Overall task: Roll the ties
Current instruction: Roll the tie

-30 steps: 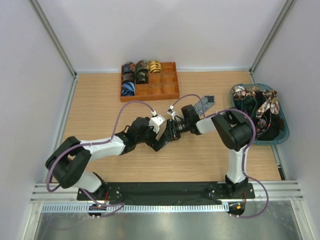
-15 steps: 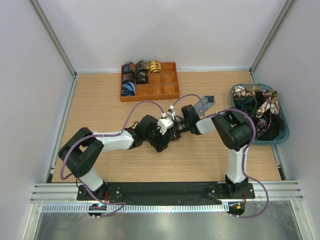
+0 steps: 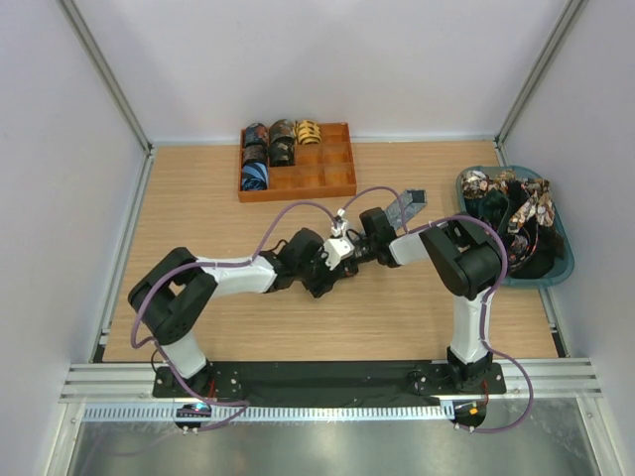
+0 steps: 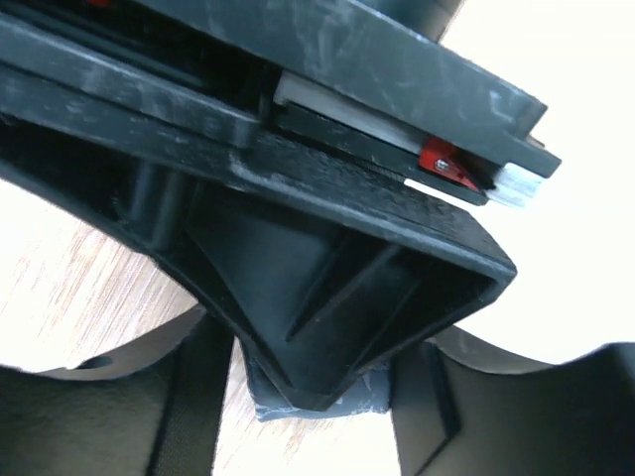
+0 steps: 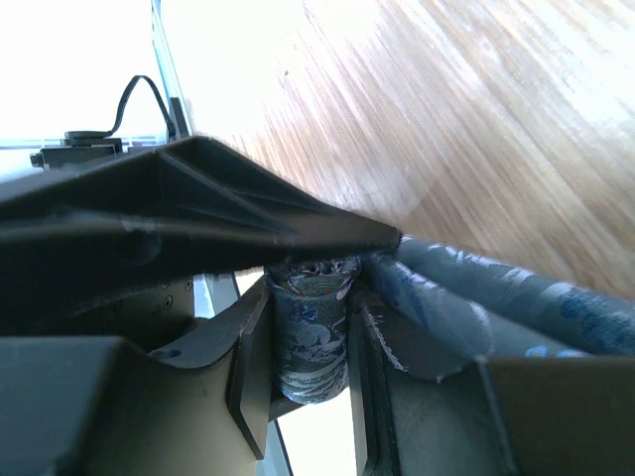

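Observation:
A grey-blue tie (image 3: 406,207) lies as a strip on the table and runs into the two grippers at mid-table. My right gripper (image 5: 310,337) is shut on the tie's rolled-up end (image 5: 313,327); the loose strip (image 5: 496,297) trails off to the right. In the top view the right gripper (image 3: 339,263) meets my left gripper (image 3: 325,278) tip to tip. In the left wrist view my left gripper (image 4: 313,407) is open, its fingers (image 4: 193,397) on either side of the roll's end (image 4: 322,405) and the right gripper's finger.
An orange divided tray (image 3: 327,183) at the back holds several rolled ties (image 3: 270,149). A teal bin (image 3: 561,268) at the right edge holds a heap of loose ties (image 3: 511,203). Purple cables loop over both arms.
My left arm has lowered and turned its gripper a little beside the right gripper and the roll. The right arm and the tie strip have barely moved.

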`<action>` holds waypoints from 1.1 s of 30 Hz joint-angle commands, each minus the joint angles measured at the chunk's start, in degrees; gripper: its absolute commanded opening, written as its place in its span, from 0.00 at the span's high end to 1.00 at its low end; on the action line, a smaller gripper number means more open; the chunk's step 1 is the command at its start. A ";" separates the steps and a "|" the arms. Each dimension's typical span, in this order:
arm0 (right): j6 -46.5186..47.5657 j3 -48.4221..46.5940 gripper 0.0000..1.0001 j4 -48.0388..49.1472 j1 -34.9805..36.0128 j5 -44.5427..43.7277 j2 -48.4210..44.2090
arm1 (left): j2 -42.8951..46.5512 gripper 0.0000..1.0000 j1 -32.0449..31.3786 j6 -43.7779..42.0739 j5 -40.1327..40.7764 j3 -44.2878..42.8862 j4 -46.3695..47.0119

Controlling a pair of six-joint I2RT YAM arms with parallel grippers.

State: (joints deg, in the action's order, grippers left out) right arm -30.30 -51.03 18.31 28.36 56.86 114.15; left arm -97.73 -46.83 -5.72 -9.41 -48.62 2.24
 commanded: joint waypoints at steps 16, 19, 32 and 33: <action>-0.64 -0.83 0.39 -0.89 -0.59 -2.01 -4.27 | -2.55 0.73 -0.63 -0.79 1.50 -1.83 -6.63; 0.33 -1.18 0.37 -3.97 -0.93 -3.95 -6.39 | -3.07 0.75 -0.72 -0.79 1.41 -2.27 -7.34; -3.53 3.29 0.38 -4.16 -8.92 -12.29 -16.93 | -4.92 0.78 -0.63 -0.44 1.41 -4.38 -10.15; -4.40 4.17 0.38 -3.20 -10.15 -12.74 -18.94 | -4.92 0.78 -0.72 -0.44 1.50 -4.46 -10.32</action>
State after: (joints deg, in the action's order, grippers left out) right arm -31.94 -48.45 11.57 21.93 47.16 101.95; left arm -100.27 -47.29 -6.42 -8.32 -53.23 -2.31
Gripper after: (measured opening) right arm 0.620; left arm 0.406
